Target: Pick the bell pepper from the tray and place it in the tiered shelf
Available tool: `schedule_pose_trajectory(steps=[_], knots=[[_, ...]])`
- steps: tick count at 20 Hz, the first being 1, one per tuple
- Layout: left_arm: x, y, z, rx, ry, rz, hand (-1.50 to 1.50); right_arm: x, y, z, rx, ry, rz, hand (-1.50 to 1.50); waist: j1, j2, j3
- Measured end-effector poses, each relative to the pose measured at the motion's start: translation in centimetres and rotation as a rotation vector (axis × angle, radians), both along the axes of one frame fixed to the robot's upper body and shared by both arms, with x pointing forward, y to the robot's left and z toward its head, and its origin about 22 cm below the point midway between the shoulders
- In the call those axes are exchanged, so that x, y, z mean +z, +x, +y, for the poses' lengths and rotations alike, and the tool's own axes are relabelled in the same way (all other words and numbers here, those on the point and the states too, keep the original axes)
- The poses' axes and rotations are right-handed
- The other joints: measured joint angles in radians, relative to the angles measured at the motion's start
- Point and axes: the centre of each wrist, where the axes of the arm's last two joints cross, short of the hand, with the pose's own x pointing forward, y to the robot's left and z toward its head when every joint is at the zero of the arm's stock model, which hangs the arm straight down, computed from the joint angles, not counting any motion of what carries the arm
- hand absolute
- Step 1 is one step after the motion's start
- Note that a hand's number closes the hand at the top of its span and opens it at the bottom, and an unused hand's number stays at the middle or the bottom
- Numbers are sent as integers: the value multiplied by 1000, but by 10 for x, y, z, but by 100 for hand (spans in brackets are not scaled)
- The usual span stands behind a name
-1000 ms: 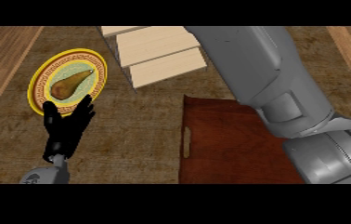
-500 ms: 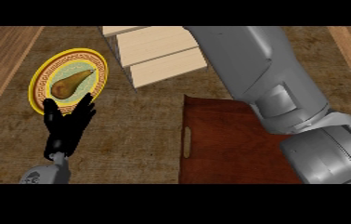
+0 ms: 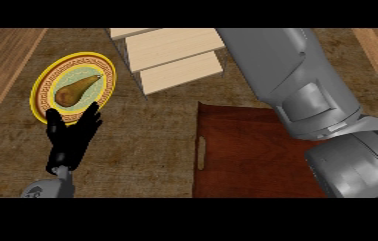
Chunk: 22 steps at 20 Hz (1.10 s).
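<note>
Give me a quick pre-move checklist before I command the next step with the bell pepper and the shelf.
1. Bell pepper in view: not ok, it shows nowhere.
2. Right hand state: cannot tell, only the right forearm shows, reaching past the top edge.
3. Tray free of the pepper: cannot tell, the forearm hides part of it.
4. Tiered shelf visible: ok, partly covered by the forearm.
5. Left hand out of the way: ok, open at lower left, by the plate holding a pear.

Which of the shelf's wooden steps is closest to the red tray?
The lowest, frontmost step of the tiered shelf, the narrow pale plank. Its lower edge comes nearest the tray; the other steps lie behind it, toward the view's top.
</note>
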Motion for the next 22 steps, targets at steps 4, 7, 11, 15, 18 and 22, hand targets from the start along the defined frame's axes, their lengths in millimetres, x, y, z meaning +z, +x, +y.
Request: schedule_pose_trajectory(steps=[4, 7, 11, 15, 18, 22], knots=[[1, 2, -3, 3, 7, 1, 0, 6, 2, -7, 0, 142, 24, -150, -1, 0, 1], [2, 3, -3, 0, -1, -2, 0, 8, 3, -11, 7, 260, 41, -150, 1, 1, 0], [2, 0, -4, -5, -3, -1, 0, 18, 6, -24, -3, 413, 62, -150, 4, 1, 0], [-1, -1, -6, -1, -2, -12, 0, 33, 8, -41, -62, 524, 27, -150, -2, 0, 0], [0, -3, -5, 2, 0, -14, 0, 33, 11, -53, -148, 552, -14, -150, -5, -2, 1], [-3, -4, -1, 11, -4, -9, 0, 45, 17, -92, -263, 618, -44, -150, -11, -3, 1]])
